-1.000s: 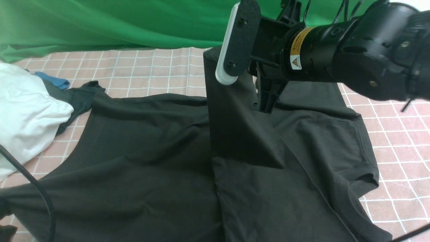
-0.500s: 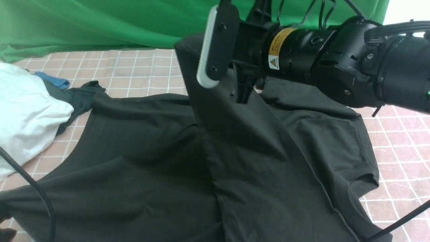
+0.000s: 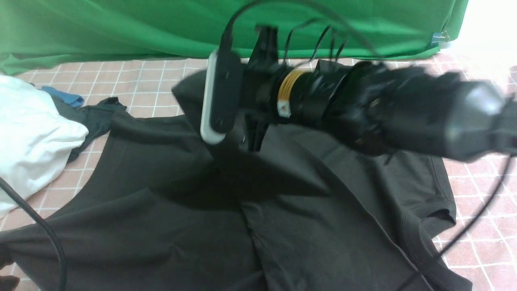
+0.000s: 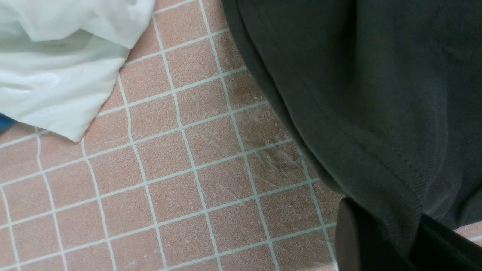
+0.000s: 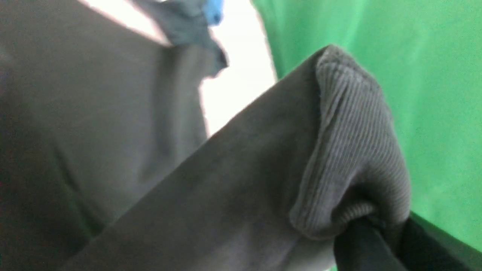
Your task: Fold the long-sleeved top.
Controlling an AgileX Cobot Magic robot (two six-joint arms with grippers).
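Pinching the cuff (image 5: 350,150) of the long-sleeved top (image 3: 323,226) in my right gripper (image 5: 376,241), I am holding its sleeve raised over the body, which is lying spread on the bench (image 3: 153,85) below and to the left. My left gripper (image 4: 380,241) is clamping the top's near-left edge.

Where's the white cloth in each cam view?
Front: white cloth at the left edge, left of the black top.
Left wrist, across bare tiles from the top's hem.
Right wrist: maybe the washed-out white patch past the top; unsure.
Shared landmark: the black top.
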